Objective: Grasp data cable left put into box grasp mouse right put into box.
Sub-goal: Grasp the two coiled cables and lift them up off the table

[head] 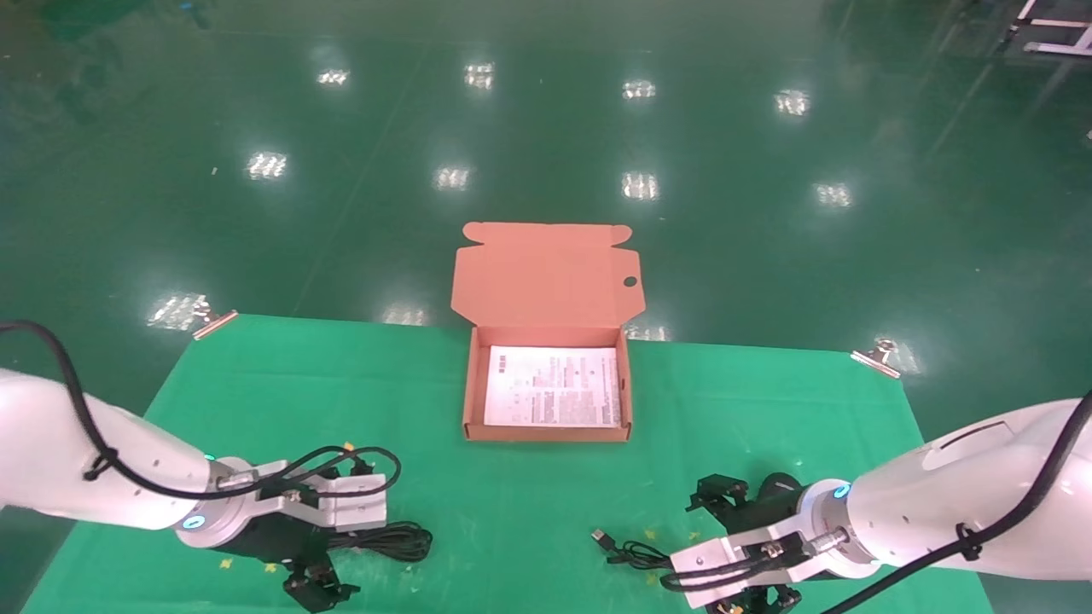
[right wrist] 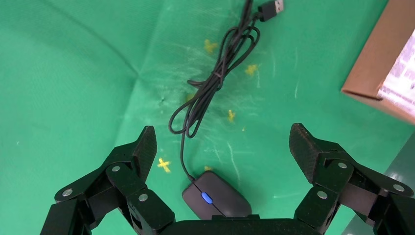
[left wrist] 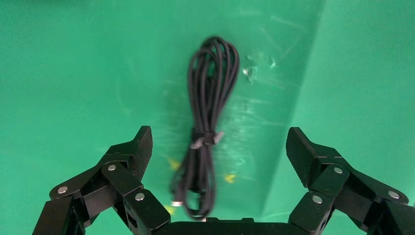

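Note:
The data cable (left wrist: 210, 98), a black bundle of long loops tied at the middle, lies on the green cloth; it also shows in the head view (head: 392, 540). My left gripper (left wrist: 219, 139) is open just above it, fingers on either side, not touching. The black mouse (right wrist: 218, 198) with its blue light lies under my open right gripper (right wrist: 222, 137), between the fingers and apart from them. Its cord (right wrist: 215, 83) runs off to a USB plug (right wrist: 271, 9). The salmon-orange box (head: 467, 401) stands open at the table's middle, with a white printed sheet (head: 553, 388) inside.
The box's flap (head: 546, 273) stands up at the far side, with a small round hole. A corner of the box (right wrist: 377, 63) shows in the right wrist view. Clips (head: 874, 358) hold the green cloth at the far corners. Yellow marks dot the cloth.

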Controlling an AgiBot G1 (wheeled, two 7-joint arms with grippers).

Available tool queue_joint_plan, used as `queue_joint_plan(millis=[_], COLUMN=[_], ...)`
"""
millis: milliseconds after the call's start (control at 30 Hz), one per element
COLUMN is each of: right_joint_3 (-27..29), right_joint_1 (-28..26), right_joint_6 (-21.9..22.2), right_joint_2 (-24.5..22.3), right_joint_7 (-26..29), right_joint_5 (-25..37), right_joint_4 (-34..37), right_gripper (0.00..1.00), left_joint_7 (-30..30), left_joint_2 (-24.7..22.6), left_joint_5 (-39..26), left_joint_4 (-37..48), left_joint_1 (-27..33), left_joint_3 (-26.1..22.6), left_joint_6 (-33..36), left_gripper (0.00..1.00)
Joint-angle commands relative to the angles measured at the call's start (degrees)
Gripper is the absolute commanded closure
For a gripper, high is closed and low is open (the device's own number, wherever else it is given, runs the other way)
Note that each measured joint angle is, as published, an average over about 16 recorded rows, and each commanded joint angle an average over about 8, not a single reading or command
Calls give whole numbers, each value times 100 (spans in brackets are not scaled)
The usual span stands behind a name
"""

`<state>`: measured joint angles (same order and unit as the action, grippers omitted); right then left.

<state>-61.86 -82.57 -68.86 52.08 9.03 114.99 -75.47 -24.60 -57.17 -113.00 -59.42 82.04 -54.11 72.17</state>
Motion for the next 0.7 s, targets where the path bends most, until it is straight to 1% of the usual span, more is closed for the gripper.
queue_joint_plan(millis=[33,167,500,533,700], right_joint_3=[-10,-30,-85,-88,-96], right_joint_1=[52,128,218,221,245], right_joint_6=[76,194,544,580,741], right_joint_2=[83,249,701,738,867], right_joint_7=[220,361,255,235,136], right_joint_5=[133,223,342,352,387], right_joint_4=[44,296,1164,1245,1556], right_gripper=[0,0,0,2,64], left_joint_7=[-68,28,497,550,740], left_joint_2=[-64,-234,-650,-677,-775], left_joint_5=[-21,-7,44,47,67], left_joint_4=[216,733,1835,1922,2286], left_joint_1=[-40,-20,107,118,153], left_joint_3=[2,9,31,31,37], left_joint_6=[-77,-202,-525,-550,-641], left_gripper=[0,0,0,7,70])
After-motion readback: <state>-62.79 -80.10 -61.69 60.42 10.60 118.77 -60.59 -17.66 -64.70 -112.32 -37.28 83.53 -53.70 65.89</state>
